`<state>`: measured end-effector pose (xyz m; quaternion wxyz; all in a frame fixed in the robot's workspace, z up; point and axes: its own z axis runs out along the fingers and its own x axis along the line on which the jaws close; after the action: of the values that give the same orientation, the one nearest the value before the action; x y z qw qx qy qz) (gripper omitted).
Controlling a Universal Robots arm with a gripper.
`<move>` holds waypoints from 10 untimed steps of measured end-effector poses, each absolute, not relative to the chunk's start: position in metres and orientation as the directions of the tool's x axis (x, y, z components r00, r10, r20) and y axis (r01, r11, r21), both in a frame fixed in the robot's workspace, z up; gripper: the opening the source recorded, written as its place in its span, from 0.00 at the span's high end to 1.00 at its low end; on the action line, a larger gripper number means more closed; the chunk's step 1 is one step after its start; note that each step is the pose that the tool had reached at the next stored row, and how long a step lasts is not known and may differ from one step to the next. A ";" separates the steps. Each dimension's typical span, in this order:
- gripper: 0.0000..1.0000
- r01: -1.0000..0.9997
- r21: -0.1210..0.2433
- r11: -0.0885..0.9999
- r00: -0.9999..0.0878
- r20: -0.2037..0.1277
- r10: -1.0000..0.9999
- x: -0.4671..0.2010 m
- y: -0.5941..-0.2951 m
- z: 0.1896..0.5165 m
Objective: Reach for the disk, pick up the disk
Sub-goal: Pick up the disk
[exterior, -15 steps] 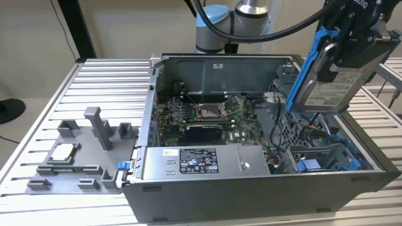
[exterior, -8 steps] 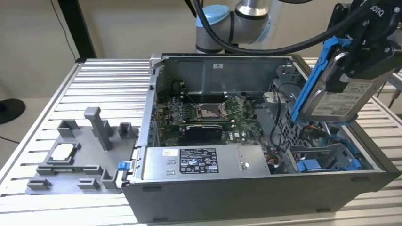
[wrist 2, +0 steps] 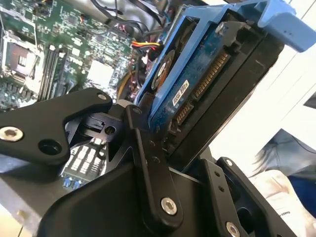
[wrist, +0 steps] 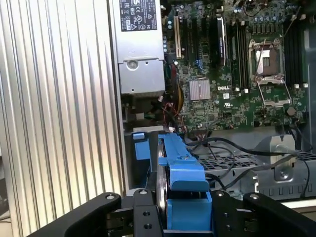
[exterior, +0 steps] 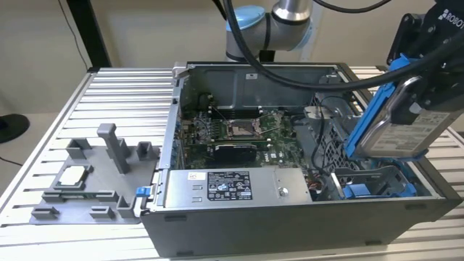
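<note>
Item: disk (exterior: 402, 122), gripped and hanging above the open computer case (exterior: 305, 217).

Exterior view: the gripper (exterior: 427, 89) is clamping the disk upright over the case's drive bay, at the exterior view's right, clear of the motherboard (exterior: 239, 136). Second wrist view: black fingers (wrist 2: 148, 163) are pressing its flanks (circuit board and connector showing). First wrist view: the blue bracket (wrist: 185, 182) is sitting between the jaws. Judged rigid, fairly heavy, shock-sensitive; best held by the bracketed edges.

Open computer case (exterior: 239, 228) top gives passage; cables (exterior: 319, 136) seemingly crowd the drive bay (exterior: 377, 182).
</note>
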<state>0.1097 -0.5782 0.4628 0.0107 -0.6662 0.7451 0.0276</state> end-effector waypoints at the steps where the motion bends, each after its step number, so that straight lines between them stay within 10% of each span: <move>1: 1.00 -0.993 0.027 0.111 -0.112 -0.053 -0.992 0.110 -0.581 0.463; 10: 1.00 -0.993 0.027 0.111 -0.112 -0.053 -0.992 0.110 -0.595 0.462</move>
<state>0.1098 -0.5946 0.4621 0.0106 -0.6662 0.7451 0.0277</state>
